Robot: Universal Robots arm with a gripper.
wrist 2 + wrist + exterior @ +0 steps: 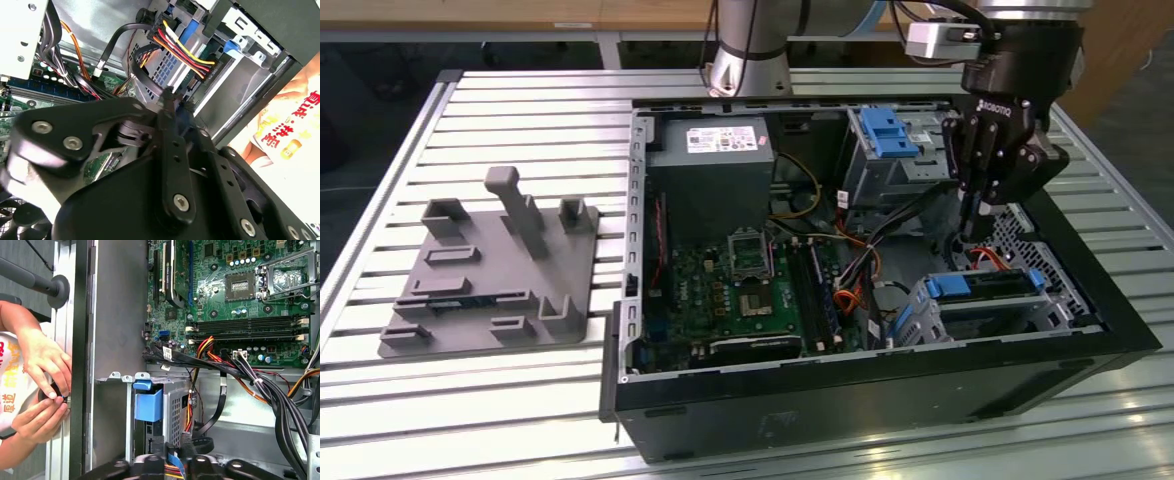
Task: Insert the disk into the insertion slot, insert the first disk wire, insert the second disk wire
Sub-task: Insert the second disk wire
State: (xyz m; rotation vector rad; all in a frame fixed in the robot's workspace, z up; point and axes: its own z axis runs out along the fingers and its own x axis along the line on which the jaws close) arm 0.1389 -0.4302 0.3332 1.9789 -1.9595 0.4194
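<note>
Exterior view shows my arm vertical, reaching into the open computer case [854, 400]. My gripper [971, 225] hangs just above the disk [994, 287], which sits inside the insertion slot [927, 322]. First wrist view adds a person's hands [40, 360] outside the case wall. Whether my gripper is open or closed, I cannot tell.

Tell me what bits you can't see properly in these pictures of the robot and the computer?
- Exterior view: the disk sits deep in the insertion slot; its walls and the cables hide the label and plugs.
- Second wrist view: the blurred black body of the gripper covers much of the board.
- First wrist view: a person's hands cover most of the small dark thing they pinch; the picture edge cuts off the arms.
</note>
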